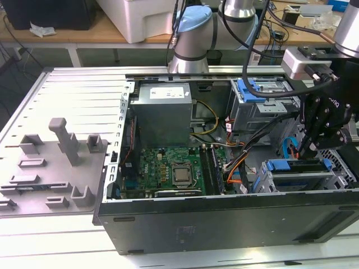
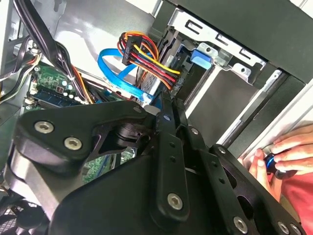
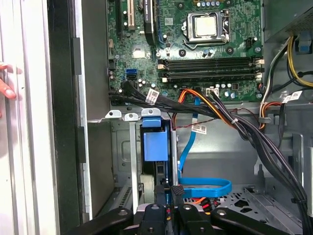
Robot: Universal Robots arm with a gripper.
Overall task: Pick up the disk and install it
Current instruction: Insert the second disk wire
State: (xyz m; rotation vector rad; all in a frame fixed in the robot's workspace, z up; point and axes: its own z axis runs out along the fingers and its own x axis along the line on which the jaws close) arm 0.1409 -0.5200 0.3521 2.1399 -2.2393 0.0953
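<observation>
At the exterior view's left lies a grey moulded tray (image 1: 56, 168). Beside it the open computer case (image 1: 224, 216) shows its motherboard (image 1: 168, 174). Further right, the disk (image 1: 297, 166) sits in the lower drive cage (image 1: 269, 182), blue carrier frame uppermost. The hand (image 1: 307, 150) hangs just above its end, fingers drawn together with no gap between them; in the first wrist view the tips meet right at the disk's (image 3: 155, 147) rear edge, though a pinch is unclear. I judge the disk stiff, fairly heavy and shock-sensitive, with slick metal faces. The blue plastic frame edges look the safest hold, away from the cables (image 3: 205, 188).
</observation>
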